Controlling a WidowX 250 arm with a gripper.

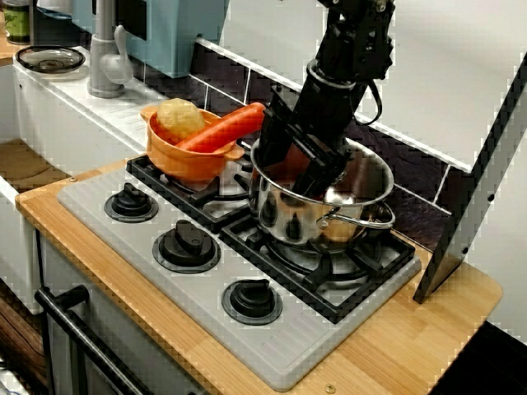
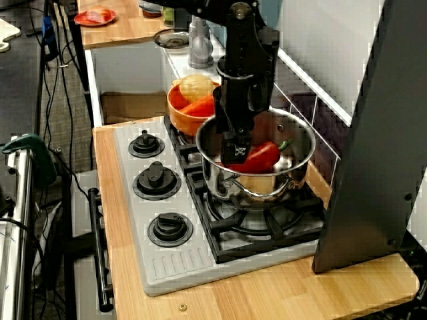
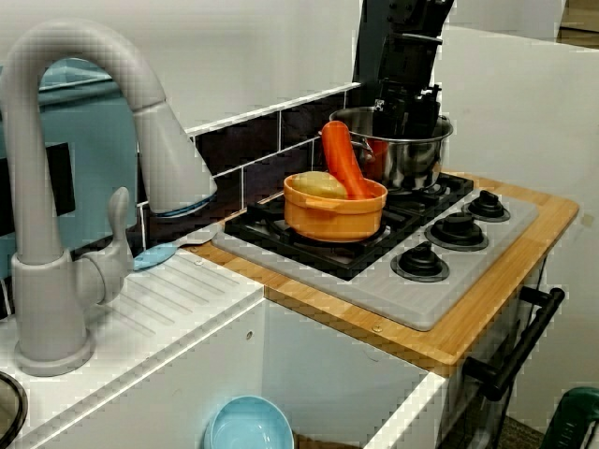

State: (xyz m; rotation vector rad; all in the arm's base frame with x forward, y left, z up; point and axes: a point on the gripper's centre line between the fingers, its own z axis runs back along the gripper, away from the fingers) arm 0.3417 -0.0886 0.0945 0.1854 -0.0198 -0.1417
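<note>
Gripper (image 2: pixel 233 148) stood inside the steel pot (image 2: pixel 267 188), fingertips against the red pepper (image 2: pixel 264 157) lying on the pot's bottom. The fingers stood spread, not pinching the pepper. The pot rested on the stove's black grate (image 2: pixel 267 230). Just beside it on the grate sat an orange bowl (image 1: pixel 185 160) holding a potato (image 1: pixel 179 118) and a carrot (image 1: pixel 224 130), the carrot leaning over the rim toward the pot. Three knobs (image 1: pixel 188 244) lined the stove's front, and a grey faucet (image 3: pixel 56 187) rose beyond the bowl.
</note>
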